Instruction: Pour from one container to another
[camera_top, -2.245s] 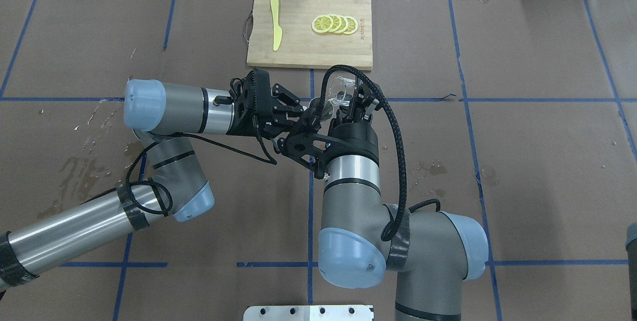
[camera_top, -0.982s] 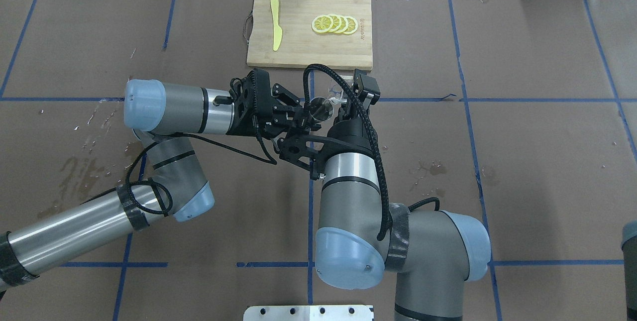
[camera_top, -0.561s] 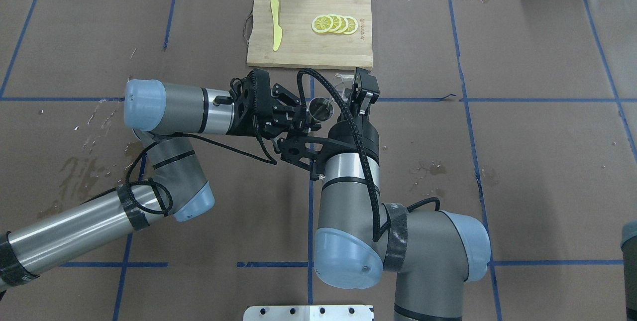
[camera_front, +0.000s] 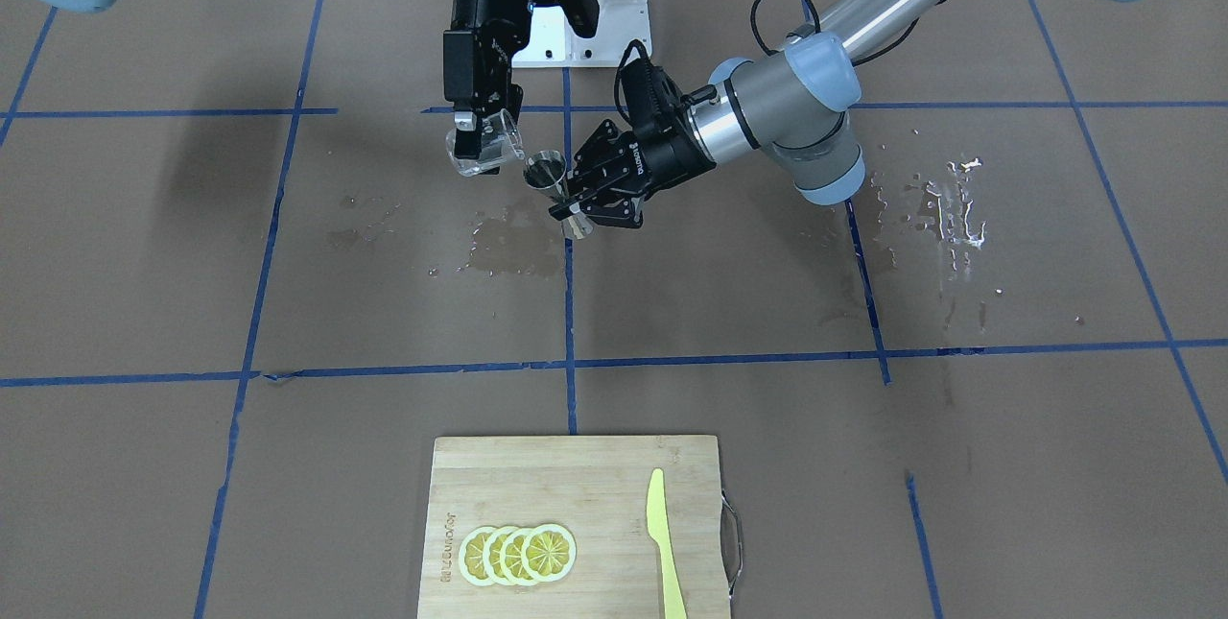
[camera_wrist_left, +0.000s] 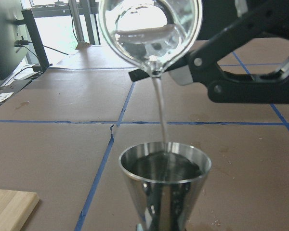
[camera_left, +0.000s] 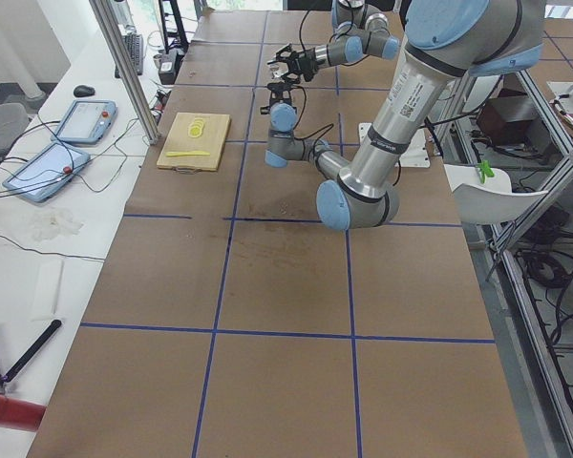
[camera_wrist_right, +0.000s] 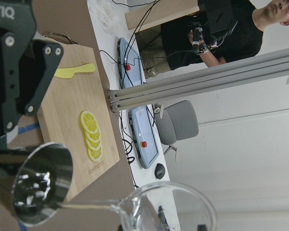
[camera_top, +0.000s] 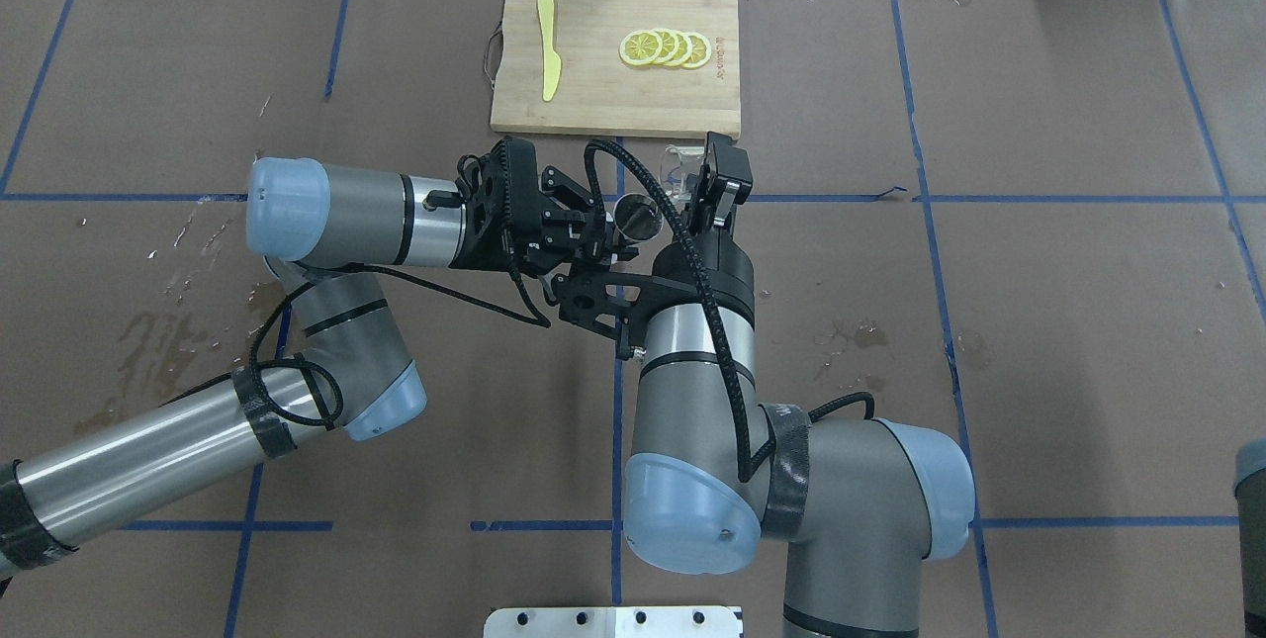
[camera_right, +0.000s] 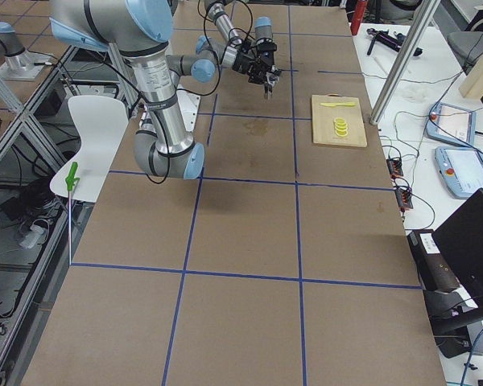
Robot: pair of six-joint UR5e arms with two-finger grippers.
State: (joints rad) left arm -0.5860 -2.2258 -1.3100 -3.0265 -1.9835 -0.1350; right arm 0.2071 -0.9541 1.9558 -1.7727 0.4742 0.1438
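My right gripper (camera_front: 477, 131) is shut on the small clear glass (camera_front: 484, 147), which is held above the table and tipped toward the jigger. In the left wrist view a thin stream of water runs from the lip of the glass (camera_wrist_left: 149, 29) into the open top of the steel jigger (camera_wrist_left: 164, 178). My left gripper (camera_front: 573, 207) is shut on the waist of the jigger (camera_front: 547, 170), which stands upright in the air. From overhead, the jigger (camera_top: 636, 215) sits just left of the glass (camera_top: 680, 169). The right wrist view has the jigger (camera_wrist_right: 41, 185) and the rim of the glass (camera_wrist_right: 168, 204) close together.
A bamboo cutting board (camera_top: 593, 94) at the far middle of the table carries lemon slices (camera_top: 665, 48) and a yellow knife (camera_top: 547, 46). Wet patches (camera_front: 508, 245) lie on the brown paper under the grippers, and more (camera_front: 945, 206) to the robot's left. A white base plate (camera_top: 613, 622) is at the near edge.
The right wrist has rolled, tipping the glass further over the jigger, and its cable has swung left. The left arm and the jigger have held still.
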